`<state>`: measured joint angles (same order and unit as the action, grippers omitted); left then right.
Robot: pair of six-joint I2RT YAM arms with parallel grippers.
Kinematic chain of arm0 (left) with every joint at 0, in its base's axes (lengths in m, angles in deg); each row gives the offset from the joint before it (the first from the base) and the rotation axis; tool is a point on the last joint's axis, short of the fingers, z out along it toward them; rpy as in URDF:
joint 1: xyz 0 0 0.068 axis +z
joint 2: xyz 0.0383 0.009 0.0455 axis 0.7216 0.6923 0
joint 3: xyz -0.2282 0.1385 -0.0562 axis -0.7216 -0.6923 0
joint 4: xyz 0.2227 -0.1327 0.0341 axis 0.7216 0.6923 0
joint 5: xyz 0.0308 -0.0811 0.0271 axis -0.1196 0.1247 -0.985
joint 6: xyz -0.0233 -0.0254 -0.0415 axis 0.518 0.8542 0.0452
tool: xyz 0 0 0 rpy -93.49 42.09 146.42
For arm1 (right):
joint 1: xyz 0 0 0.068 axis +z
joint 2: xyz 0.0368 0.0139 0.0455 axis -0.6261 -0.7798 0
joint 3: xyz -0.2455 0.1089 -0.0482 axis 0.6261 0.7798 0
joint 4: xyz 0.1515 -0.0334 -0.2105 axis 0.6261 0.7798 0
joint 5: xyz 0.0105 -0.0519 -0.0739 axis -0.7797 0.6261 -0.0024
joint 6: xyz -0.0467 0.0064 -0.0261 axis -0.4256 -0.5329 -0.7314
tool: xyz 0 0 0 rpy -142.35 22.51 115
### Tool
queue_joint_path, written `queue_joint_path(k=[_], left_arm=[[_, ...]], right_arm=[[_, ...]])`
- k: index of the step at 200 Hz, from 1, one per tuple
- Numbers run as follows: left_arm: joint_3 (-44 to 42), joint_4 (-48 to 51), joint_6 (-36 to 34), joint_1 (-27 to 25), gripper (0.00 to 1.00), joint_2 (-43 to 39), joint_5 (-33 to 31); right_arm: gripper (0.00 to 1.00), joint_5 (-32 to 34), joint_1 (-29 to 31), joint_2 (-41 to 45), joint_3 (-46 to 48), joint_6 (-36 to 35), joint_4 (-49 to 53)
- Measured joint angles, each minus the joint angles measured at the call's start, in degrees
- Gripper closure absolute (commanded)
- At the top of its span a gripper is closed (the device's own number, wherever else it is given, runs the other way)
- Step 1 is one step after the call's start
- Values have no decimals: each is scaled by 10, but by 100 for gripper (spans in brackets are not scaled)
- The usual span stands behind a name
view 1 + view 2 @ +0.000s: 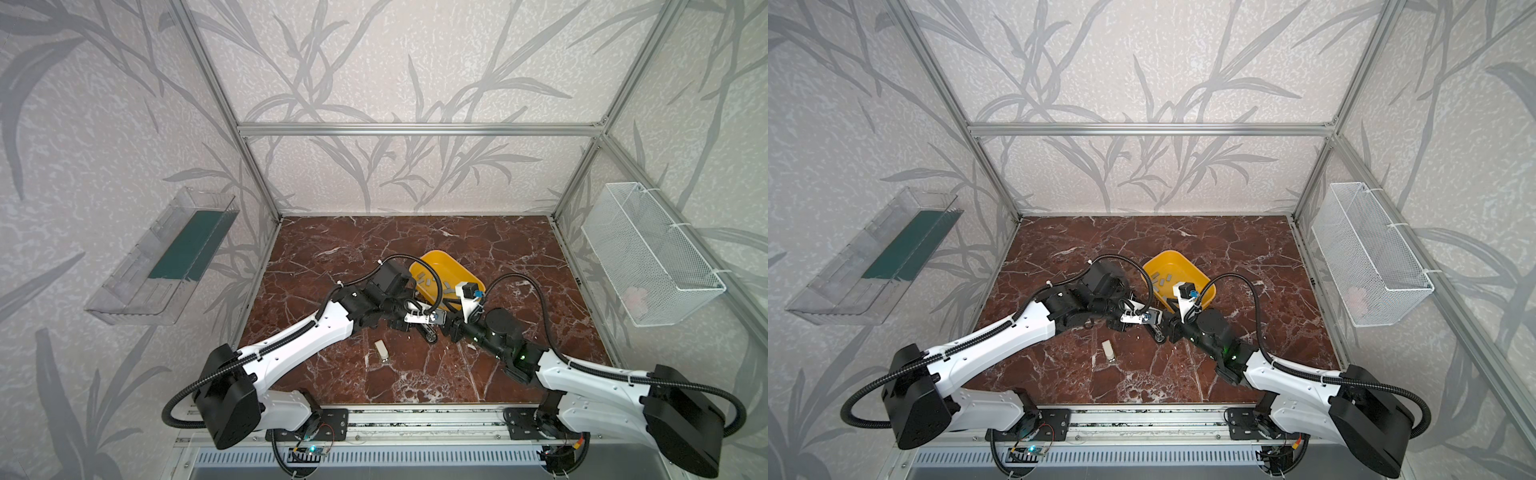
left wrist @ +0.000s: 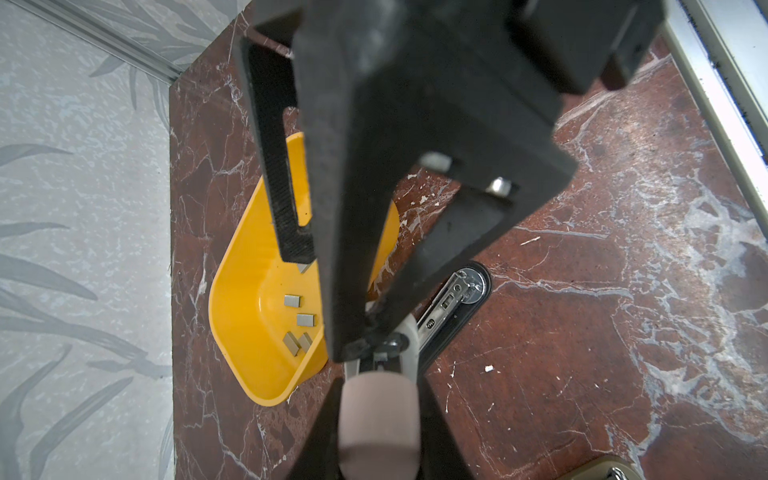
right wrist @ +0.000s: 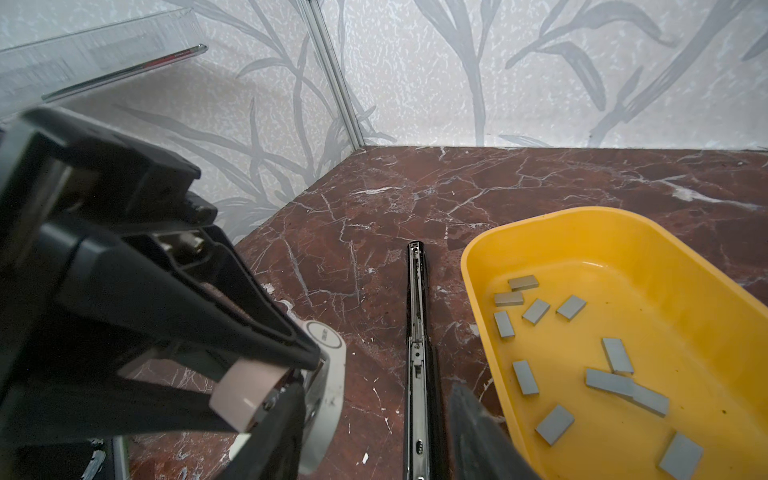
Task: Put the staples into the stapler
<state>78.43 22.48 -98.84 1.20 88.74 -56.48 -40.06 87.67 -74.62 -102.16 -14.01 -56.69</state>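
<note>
On the red marble table (image 1: 415, 245) a yellow tray (image 1: 451, 266) sits just beyond the two arms, and beside it is the stapler (image 3: 417, 332), folded open with its metal rail flat on the marble. The left gripper (image 2: 380, 376) is clamped on the stapler's pale top end, while the right gripper (image 3: 376, 390) is released, its jaws apart on either side of the rail. The staples (image 3: 618, 355), about ten short grey strips, lie loose inside the tray
</note>
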Motion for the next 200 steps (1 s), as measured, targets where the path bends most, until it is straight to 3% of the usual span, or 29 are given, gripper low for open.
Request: queue_joint_path(k=[200], left_arm=[[-12, -14, 28, 8, 100, -30, -5]], right_arm=[[46, 24, 1, -24, -31, 12, 32]])
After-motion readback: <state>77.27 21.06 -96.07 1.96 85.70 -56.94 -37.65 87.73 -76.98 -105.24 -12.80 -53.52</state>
